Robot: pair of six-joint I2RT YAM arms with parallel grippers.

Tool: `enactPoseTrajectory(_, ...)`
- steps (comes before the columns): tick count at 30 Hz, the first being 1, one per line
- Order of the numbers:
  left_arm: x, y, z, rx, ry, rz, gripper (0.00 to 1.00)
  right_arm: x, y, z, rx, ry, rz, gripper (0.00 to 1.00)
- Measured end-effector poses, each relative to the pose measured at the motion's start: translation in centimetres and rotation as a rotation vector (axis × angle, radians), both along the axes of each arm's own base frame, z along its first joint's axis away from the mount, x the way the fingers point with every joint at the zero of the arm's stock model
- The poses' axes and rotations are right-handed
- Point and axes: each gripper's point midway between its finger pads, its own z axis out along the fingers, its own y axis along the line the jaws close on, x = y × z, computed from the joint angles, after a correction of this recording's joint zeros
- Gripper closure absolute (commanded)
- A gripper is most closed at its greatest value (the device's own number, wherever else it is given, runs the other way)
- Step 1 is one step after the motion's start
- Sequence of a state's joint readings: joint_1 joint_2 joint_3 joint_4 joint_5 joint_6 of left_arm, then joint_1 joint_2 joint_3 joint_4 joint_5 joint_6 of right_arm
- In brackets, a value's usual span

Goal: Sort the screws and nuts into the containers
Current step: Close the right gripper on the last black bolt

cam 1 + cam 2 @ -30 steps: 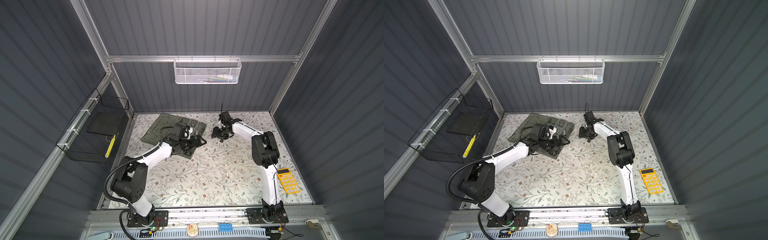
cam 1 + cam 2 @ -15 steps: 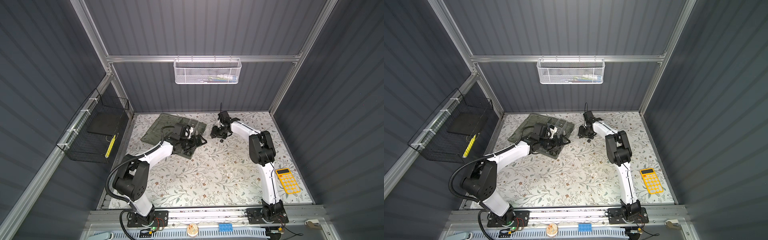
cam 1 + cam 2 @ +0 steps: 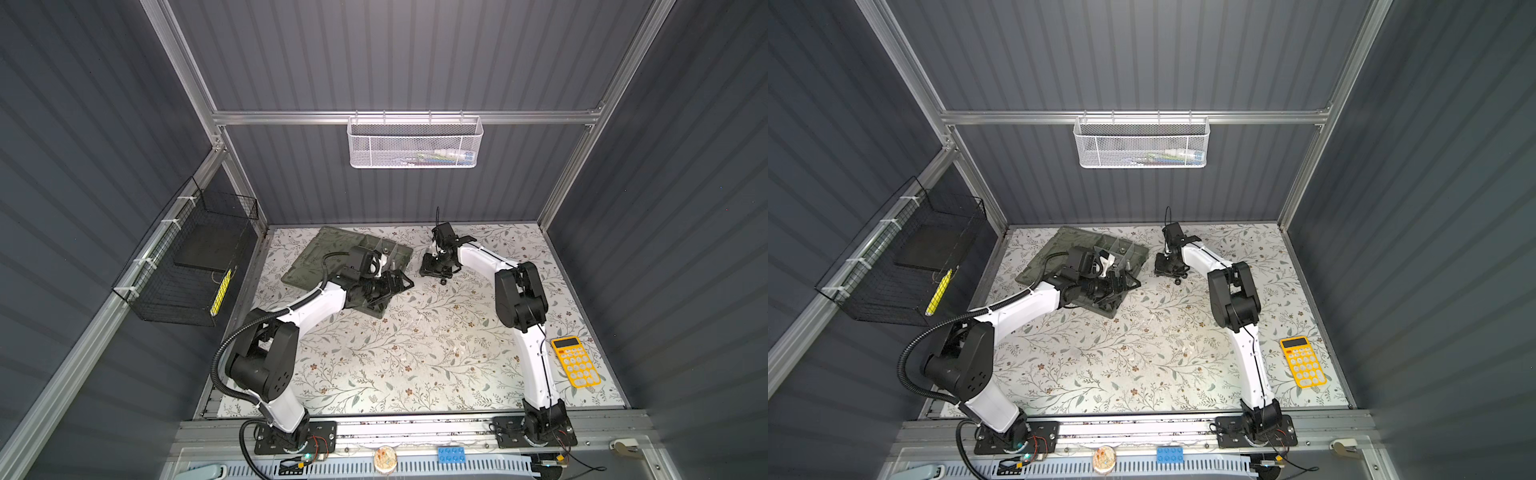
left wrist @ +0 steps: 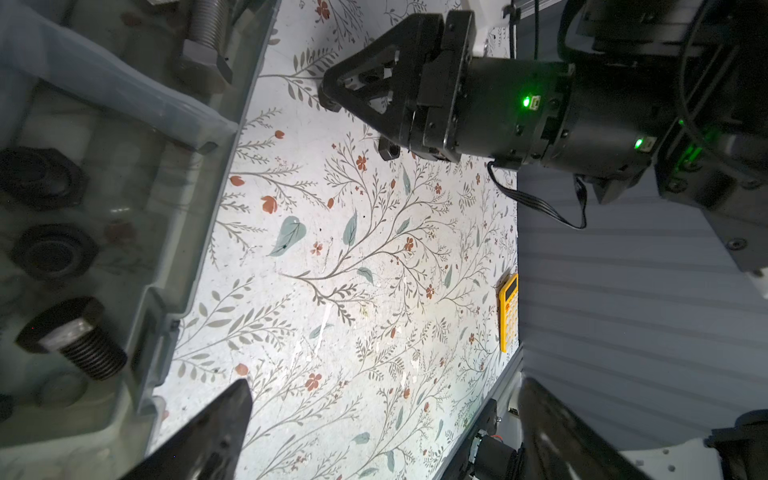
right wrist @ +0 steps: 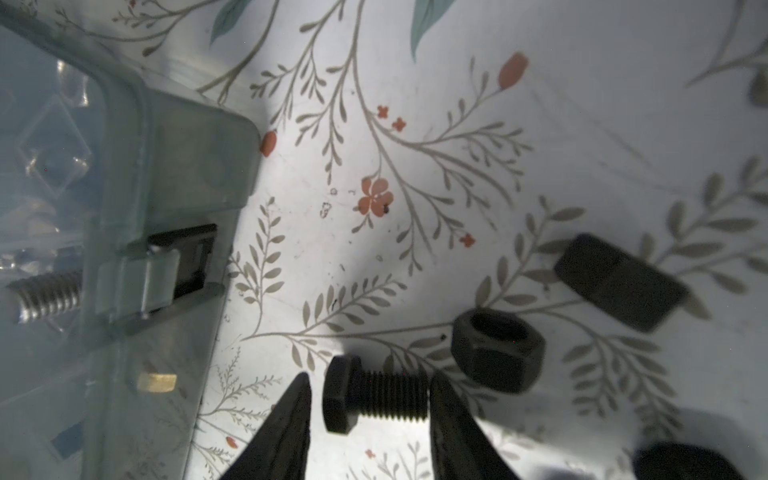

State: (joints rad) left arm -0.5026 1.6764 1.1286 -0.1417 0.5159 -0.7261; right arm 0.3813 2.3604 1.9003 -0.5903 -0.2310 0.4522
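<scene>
Lengthwise across pincer (image 5: 370, 379): screw (image 5: 376, 397), head toward organizer (image 5: 124, 174)

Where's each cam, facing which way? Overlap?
Top views: high at the front, looking down and back; left arm, right arm whole.
Left wrist: on left arm, looking across the floral tabletop past the grey-green translucent organizer box; left gripper open at edge.
Right wrist: on right arm, close over the tabletop; right gripper straddles a black hex screw.
Shared: yellow calculator in left wrist and both top views.
</scene>
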Motion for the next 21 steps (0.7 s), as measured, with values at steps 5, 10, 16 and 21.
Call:
enactPoseTrajectory(5, -0.04, 0.03, -0.06, 0.002, 0.003, 0.000, 0.00, 0.12, -0.01, 0.12, -0.006, -0.006, 0.008, 0.65)
enactPoseTrajectory(10, -0.15, 0.13, -0.24, 0.009, 0.011, 0.002, 0.00, 0.14, -0.03, 0.15, -0.008, -0.008, 0.011, 0.68)
enactPoseTrajectory(16, -0.07, 0.22, -0.27, 0.014, 0.009, 0.007, 0.00, 0.06, 0.01, 0.13, -0.004, -0.009, 0.013, 0.69)
enactPoseTrajectory(21, -0.08, 0.32, 0.03, 0.014, 0.002, 0.011, 0.00, -0.29, -0.06, 0.16, 0.000, -0.008, 0.015, 0.70)
